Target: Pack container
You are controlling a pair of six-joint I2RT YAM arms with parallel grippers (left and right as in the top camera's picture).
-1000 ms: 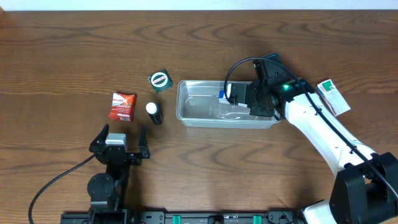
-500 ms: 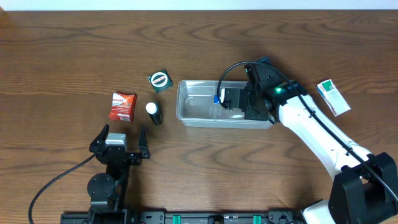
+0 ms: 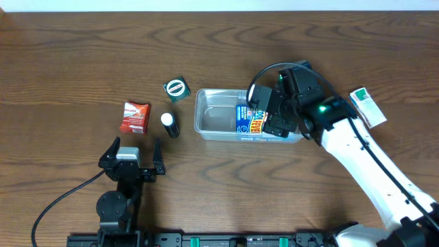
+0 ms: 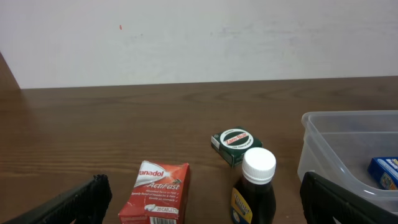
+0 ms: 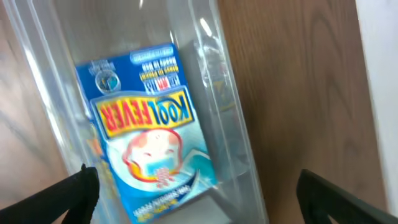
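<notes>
At frame centre, the clear container (image 3: 201,113) sits on the wooden table (image 3: 68,55), a blue Kool Fever packet (image 5: 149,130) lying flat inside. The right gripper (image 5: 202,193) hovers above it, jaws spread wide and empty (the left gripper (image 3: 134,154), lower left, likewise gapes, holding nothing).

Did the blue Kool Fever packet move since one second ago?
Yes. The blue Kool Fever packet shifted toward the near wall of the clear plastic container, now lying flat.
</notes>
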